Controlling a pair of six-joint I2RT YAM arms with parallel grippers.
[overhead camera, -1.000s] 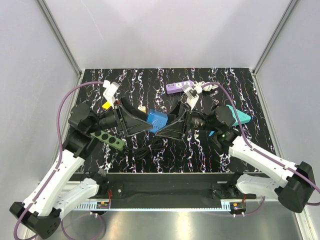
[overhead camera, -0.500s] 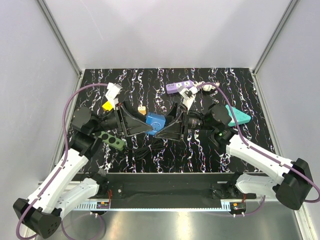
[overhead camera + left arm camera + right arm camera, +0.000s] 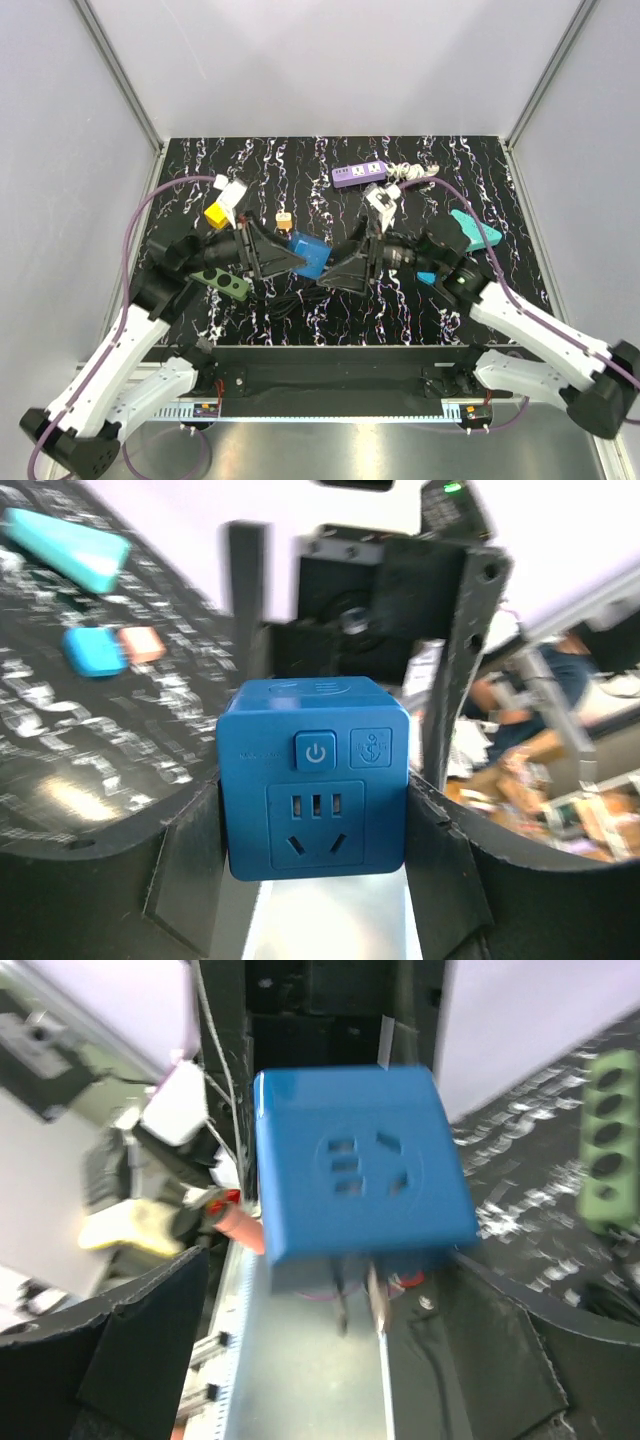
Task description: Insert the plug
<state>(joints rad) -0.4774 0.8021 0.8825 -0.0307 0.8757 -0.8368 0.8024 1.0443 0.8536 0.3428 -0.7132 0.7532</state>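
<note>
Socket cube (image 3: 315, 780) in left claw (image 3: 315, 825), power button (image 3: 316, 751) visible from left wrist only

Cube socket (image 3: 312, 254) sits between left gripper (image 3: 296, 262) on its left and right gripper (image 3: 330, 276) on its right, power strip (image 3: 360, 173) behind them.

White arms (image 3: 112, 352), blk joints (image 3: 163, 287), purple cables (image 3: 131, 208)

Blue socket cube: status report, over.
Left gripper shut on blue socket cube. Right gripper open, facing the cube. Nothing between them.
</note>
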